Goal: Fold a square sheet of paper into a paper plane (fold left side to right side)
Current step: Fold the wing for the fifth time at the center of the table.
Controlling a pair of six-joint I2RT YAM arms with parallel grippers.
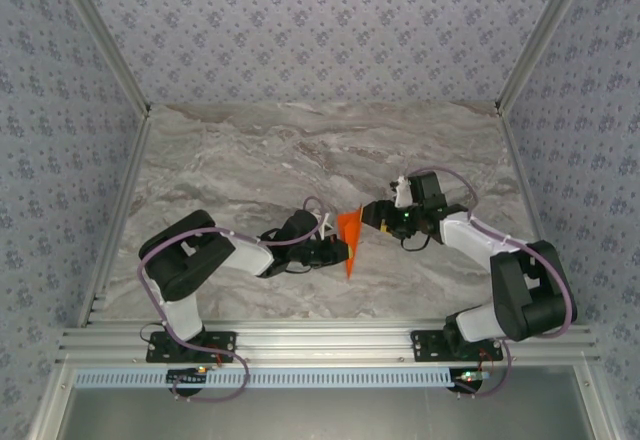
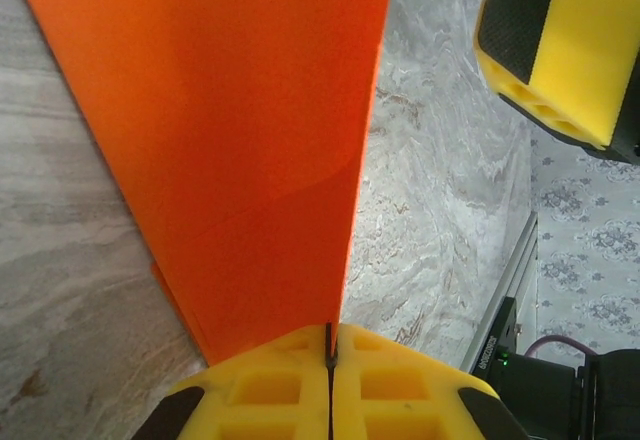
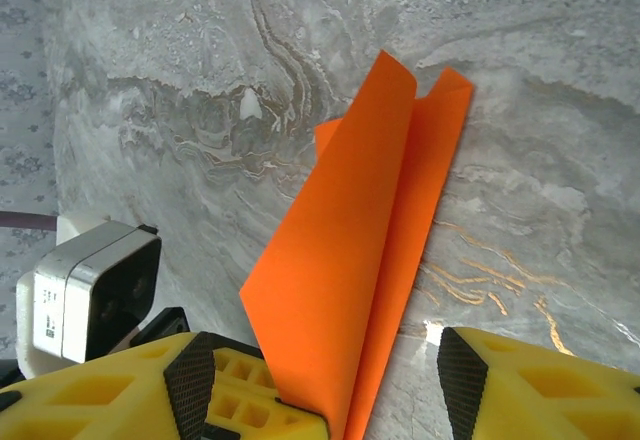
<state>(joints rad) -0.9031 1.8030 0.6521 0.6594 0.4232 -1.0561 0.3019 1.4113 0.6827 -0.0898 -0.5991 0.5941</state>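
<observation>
My left gripper (image 2: 330,345) is clamped tight on the paper plane (image 2: 230,110) over the middle of the table (image 1: 250,150), while my right gripper (image 3: 330,360) stands open, its fingers still clear of it, to its right.

White-and-black arms (image 1: 200,260) carry purple cables (image 1: 488,228), yellow fingers (image 2: 400,390).

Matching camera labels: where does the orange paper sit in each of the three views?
Top external: orange paper at centre, between the left gripper and the right gripper.
Left wrist: orange paper from upper left down to bottom centre, pinched in the shut left gripper.
Right wrist: orange paper at centre, beyond the open right gripper.
Shared landmark: the grey marble table.
</observation>
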